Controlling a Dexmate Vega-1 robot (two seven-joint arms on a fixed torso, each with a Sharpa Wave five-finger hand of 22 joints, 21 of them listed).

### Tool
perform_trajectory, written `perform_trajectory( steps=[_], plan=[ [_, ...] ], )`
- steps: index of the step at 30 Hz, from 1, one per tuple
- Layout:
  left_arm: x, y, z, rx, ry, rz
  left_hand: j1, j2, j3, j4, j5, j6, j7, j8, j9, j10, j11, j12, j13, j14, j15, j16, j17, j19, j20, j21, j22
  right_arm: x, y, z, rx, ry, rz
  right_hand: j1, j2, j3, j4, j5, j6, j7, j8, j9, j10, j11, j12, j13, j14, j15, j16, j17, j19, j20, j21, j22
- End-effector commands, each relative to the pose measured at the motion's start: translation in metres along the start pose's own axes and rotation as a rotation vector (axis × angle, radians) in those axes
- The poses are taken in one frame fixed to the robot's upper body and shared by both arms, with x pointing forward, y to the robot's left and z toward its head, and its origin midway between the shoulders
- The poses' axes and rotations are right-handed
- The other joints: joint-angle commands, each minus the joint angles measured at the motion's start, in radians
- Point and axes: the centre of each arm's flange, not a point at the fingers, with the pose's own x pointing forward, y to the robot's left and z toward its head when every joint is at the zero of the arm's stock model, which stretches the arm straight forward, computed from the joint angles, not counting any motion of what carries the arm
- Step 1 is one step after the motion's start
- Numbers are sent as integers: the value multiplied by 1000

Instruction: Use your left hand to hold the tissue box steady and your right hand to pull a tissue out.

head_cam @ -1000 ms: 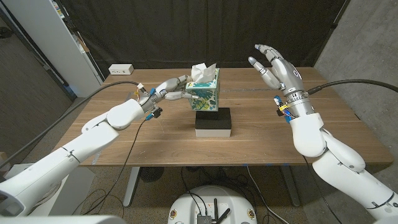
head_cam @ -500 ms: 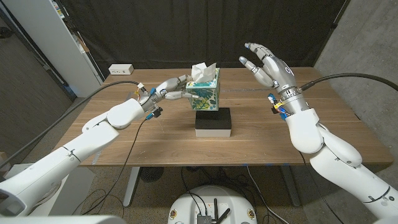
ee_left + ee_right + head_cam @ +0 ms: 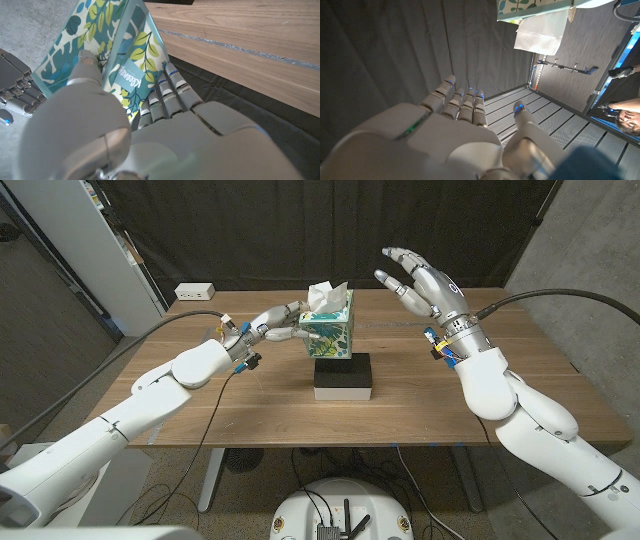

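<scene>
Dark black curtain [image 3: 300,225] hangs behind the wooden table [image 3: 250,395], up past both hands. Grey concrete wall [image 3: 585,250] out beyond the right hand, white cabinet [image 3: 75,250] off past the left hand.

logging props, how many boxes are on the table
3: the tissue box is in the air above a black box mid-table, gripped by the left hand; a white box lies at the far left corner.

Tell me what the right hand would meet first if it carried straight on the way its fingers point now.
Probably nothing: the right hand is raised, and its fingers seem to aim above the tissue toward the dark curtain. Depth is unclear.
</scene>
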Motion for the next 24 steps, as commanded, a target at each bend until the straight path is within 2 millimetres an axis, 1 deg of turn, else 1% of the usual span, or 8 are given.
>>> perform_trajectory(
  steps=[1,5,13,24],
  plan=[
    [0,0,2,6,-5,6,-4,1,7,0,8,-2,-1,8,1,4,5,-6,3,2,-124,4,3,-2,-1,-2,2,8,1,6,4,-34,34,7,48,7,3,0,3,-2,-2,2,5,-1,-4,5,12,-37,4,1,5,-4,3,1],
    [0,-1,2,4,-5,5,-3,0,7,-1,8,-2,-1,9,0,6,-1,-6,3,1,-125,4,3,-2,-1,-1,2,11,2,8,-2,-44,45,8,47,7,3,0,4,-3,-2,2,4,-1,-4,5,11,-37,3,1,4,-5,3,1],
    [0,-1,2,2,-7,8,-4,3,9,0,8,-4,1,11,0,3,6,-8,5,1,-122,4,3,-4,1,-2,2,15,4,12,-5,-61,66,9,47,7,3,-1,6,-3,-2,3,3,0,-5,5,10,-35,3,2,4,-7,2,1],
    [0,-2,2,-3,-6,4,-6,1,10,0,8,-5,-2,14,-2,5,4,-9,7,2,-123,5,3,-4,0,-2,2,17,7,16,-12,-77,89,11,45,8,1,-2,8,0,-1,3,2,1,-6,6,9,-33,2,2,4,-6,1,1]
  ],
)
